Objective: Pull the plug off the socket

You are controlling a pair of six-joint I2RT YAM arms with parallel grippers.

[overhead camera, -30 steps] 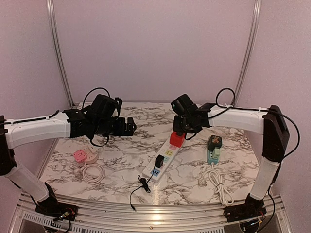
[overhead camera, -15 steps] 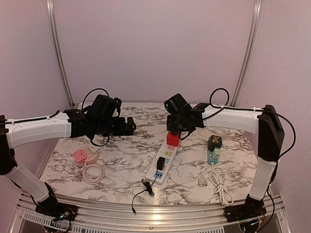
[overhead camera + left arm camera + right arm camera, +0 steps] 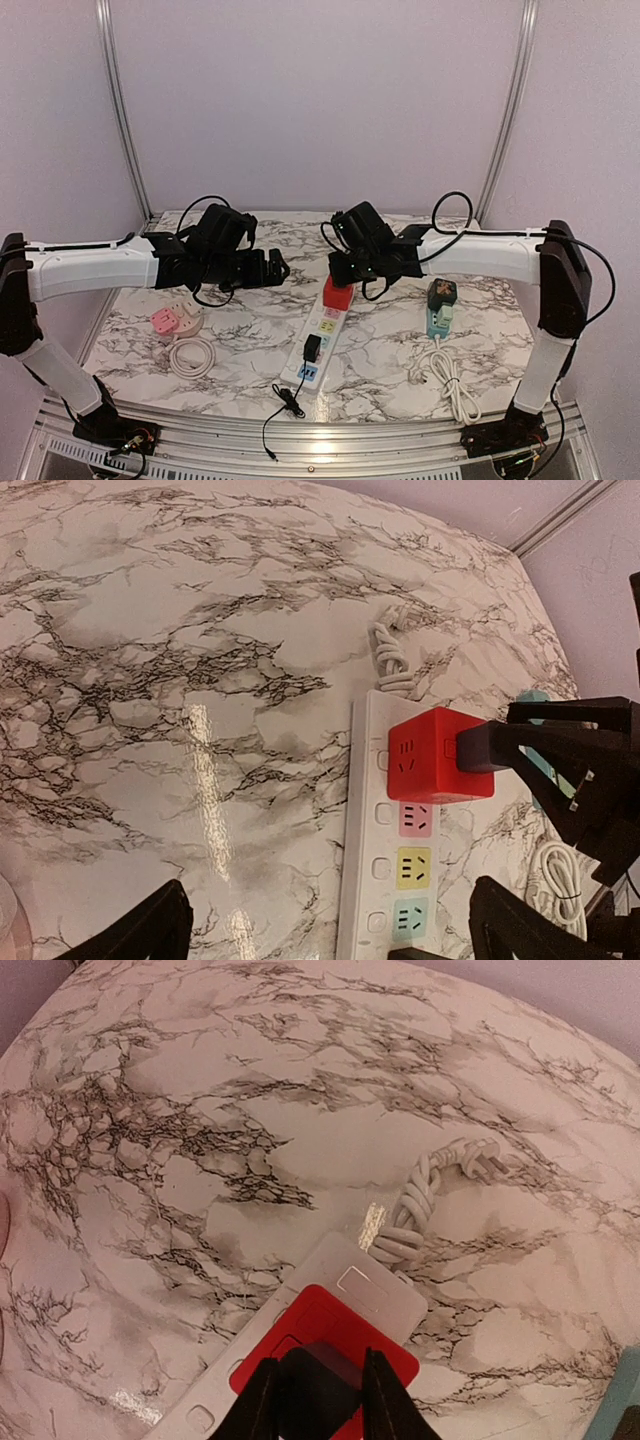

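A white power strip (image 3: pixel 322 325) lies at an angle mid-table, also in the left wrist view (image 3: pixel 365 880) and the right wrist view (image 3: pixel 370 1280). A red cube adapter (image 3: pixel 337 295) sits in its far end (image 3: pixel 425 765). My right gripper (image 3: pixel 345 272) is shut on a black plug (image 3: pixel 320 1385) on the red cube (image 3: pixel 330 1325); the plug also shows in the left wrist view (image 3: pixel 470 750). A second black plug (image 3: pixel 312 347) sits near the strip's near end. My left gripper (image 3: pixel 270 265) hovers left of the strip, open and empty (image 3: pixel 335 940).
A pink socket (image 3: pixel 175 322) with a coiled white cable (image 3: pixel 192 355) lies at the left. A teal strip (image 3: pixel 438 318) with a dark plug and a white cable (image 3: pixel 447 382) lies at the right. A thin black cable (image 3: pixel 280 405) trails toward the front edge.
My right gripper has moved left, and the power strip with the red cube has slid left with it. My left gripper has shifted slightly right.
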